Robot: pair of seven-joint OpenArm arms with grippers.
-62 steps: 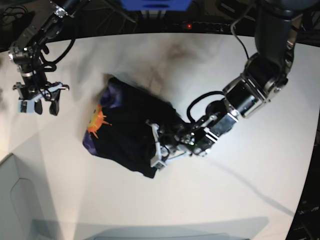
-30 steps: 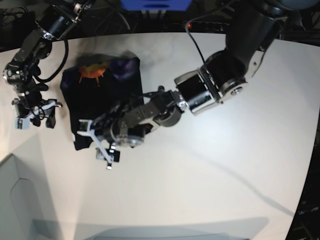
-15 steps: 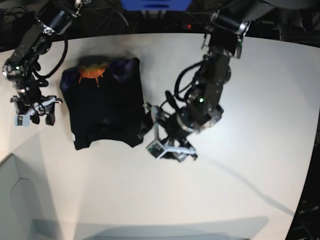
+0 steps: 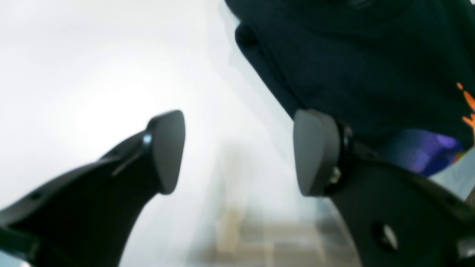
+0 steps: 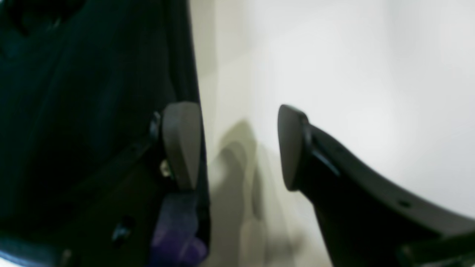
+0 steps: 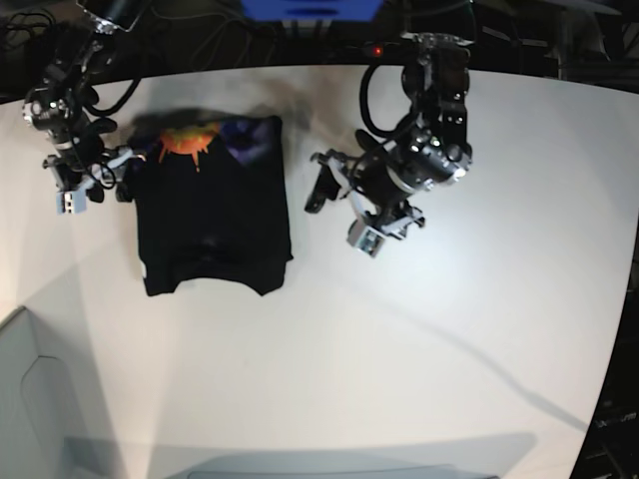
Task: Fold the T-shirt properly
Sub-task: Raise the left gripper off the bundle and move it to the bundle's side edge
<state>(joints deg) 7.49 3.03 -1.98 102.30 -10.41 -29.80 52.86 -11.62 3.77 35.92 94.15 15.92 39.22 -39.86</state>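
T-shirt (image 6: 213,215) lies folded into a compact rectangle on the table (image 6: 419,339); folding appears essentially complete. Left end effector (image 6: 339,205) and right end effector (image 6: 92,182) both spread, empty

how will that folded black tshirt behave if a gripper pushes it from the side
The T-shirt is soft cloth, so it would probably bunch and wrinkle rather than slide as one block. Its folded layers lie loose, with an uneven lower edge, so a push could undo the fold. On the smooth white table it may slip a little first.
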